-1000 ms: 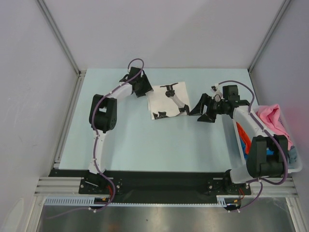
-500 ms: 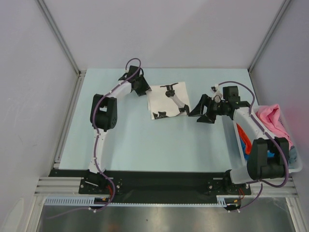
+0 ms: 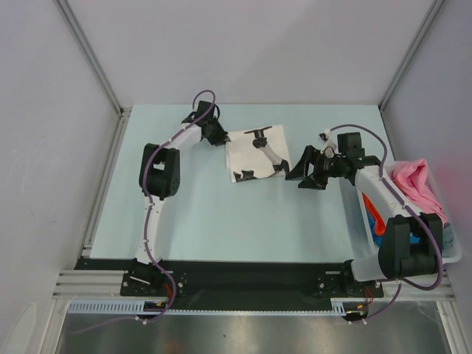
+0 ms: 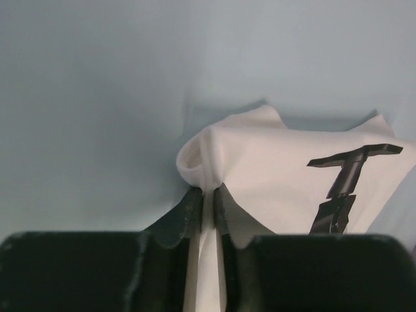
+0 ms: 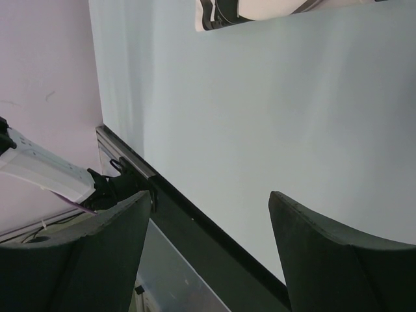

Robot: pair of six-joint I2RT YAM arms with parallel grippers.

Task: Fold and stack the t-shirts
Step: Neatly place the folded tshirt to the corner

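Two grippers differ in state. Left gripper [image 4: 207, 192]: jaws narrow, pinching a soft rolled fold at the far-left corner of the white shirt [image 3: 254, 151]. Right gripper [image 5: 208, 208]: jaws wide, holding nothing, just right of that shirt. The shirt lies folded on the pale table [image 3: 221, 214], smooth cloth with black print. A pink shirt [image 3: 413, 181] sits crumpled over the plastic bin [image 3: 455, 251] at right.

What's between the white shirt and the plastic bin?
Only the right arm's black tool, open, over bare pale-blue table, between the white printed cloth t-shirt and pale plastic bin; the top view shows it.
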